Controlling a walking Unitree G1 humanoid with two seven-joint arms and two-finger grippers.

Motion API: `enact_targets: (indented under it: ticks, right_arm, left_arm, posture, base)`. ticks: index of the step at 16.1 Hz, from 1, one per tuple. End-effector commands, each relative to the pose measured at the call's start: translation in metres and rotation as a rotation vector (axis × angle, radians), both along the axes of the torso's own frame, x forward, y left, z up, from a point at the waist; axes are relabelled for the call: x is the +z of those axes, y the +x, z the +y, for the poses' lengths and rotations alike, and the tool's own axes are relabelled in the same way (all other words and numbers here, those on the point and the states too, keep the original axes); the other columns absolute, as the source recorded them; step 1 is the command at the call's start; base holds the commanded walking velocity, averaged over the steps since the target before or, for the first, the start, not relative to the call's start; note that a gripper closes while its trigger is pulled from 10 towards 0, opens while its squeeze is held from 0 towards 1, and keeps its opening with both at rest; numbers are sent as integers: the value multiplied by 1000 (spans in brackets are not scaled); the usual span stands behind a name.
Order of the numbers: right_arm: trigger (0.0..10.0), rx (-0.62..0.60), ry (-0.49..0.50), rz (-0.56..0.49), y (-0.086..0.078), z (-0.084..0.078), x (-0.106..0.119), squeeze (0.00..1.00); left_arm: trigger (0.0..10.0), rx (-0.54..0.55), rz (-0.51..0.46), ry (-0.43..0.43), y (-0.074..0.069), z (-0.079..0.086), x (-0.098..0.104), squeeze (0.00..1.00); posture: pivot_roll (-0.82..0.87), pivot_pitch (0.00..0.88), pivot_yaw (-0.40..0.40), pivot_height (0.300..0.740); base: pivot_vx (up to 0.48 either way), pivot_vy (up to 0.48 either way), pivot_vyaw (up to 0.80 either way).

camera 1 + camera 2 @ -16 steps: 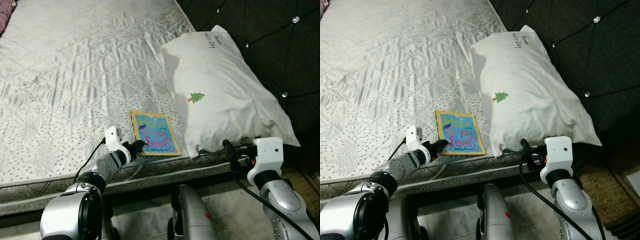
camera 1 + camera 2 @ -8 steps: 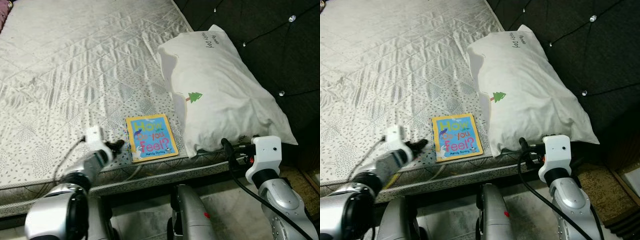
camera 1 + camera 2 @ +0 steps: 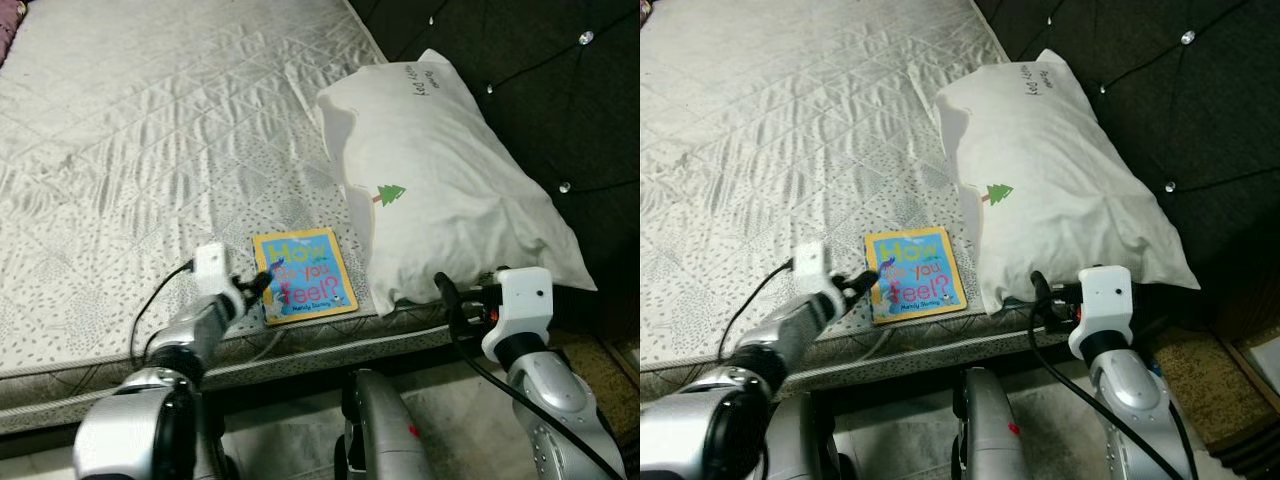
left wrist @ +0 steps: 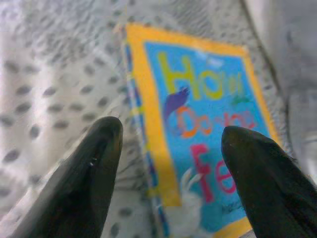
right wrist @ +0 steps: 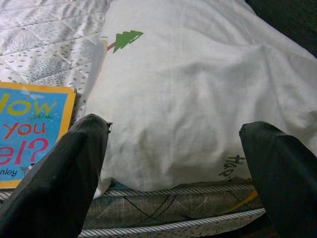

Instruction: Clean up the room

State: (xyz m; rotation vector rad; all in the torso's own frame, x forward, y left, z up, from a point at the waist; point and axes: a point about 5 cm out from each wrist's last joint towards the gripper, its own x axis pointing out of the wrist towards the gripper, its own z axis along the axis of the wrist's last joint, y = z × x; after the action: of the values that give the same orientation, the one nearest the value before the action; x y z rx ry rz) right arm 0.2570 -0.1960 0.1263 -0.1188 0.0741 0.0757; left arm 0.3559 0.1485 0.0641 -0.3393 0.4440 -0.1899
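book (image 3: 303,275): lying flat on mattress (image 3: 150,150) near the front edge, just beside the pillow's lower corner. Yellow border, blue cover, text reading "How do you feel?".
left claw (image 3: 258,284): sitting at the book's left edge, low over the mattress. Wrist view showing fingers (image 4: 89,173) spread wide, released, book (image 4: 198,134) edge lying between them; one finger over the patterned fabric, other over the cover. Not gripping anything; contact w/ book unclear.
right claw (image 5: 173,168): hovering at the bed's front edge, just below the pillow's near end. Fingers (image 5: 64,168) spread apart, released, nothing between them; pointing at pillow and mattress side.
pillow (image 3: 440,180): white, w/ small green tree print and handwriting near the top corner. Lying along the right side of the bed, against the headboard, near end overhanging the mattress edge slightly.
headboard (image 3: 540,70): dark, tufted, w/ shiny studs, to the right of the pillow.
mattress: quilted, pale w/ speckle pattern, grey piped side panel facing the robot.
floor (image 3: 1200,360): speckled patch showing at right, beside the bed.
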Motion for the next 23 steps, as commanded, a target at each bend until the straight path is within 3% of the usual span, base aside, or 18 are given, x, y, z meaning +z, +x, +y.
enact_targets:
  ticks: [1,4,6,7,14,23]
  right_arm:
    - [10000,-9,-3,2,1,-1,-2,0]
    - [10000,-4,12,-6,7,4,-4,0]
    - [10000,-2,16,-7,8,6,-4,0]
    - [10000,-1,21,-10,9,8,-5,0]
    - [10000,-2,36,-22,16,13,-8,0]
    - [10000,11,46,-37,22,18,-9,0]
  left_arm:
    - [10000,-11,-25,21,0,-2,1,1000]
    - [10000,-118,-104,62,-8,-21,-1,1000]
    - [10000,-185,-106,84,-12,-30,-4,1000]
    - [10000,-254,-80,96,-19,-41,-12,1000]
    - [10000,-448,17,131,-42,-71,-33,1000]
    - [10000,-485,54,147,-55,-92,-42,1000]
  posture:
    - [-233,147,-71,590]
    - [-208,143,-62,590]
    - [-198,141,-57,590]
    - [-193,139,-54,590]
    - [-179,139,-43,590]
    - [-164,126,-38,590]
  base:
    - [0,0,0]
    - [0,0,0]
    - [0,0,0]
    - [0,0,0]
    - [0,0,0]
    - [0,0,0]
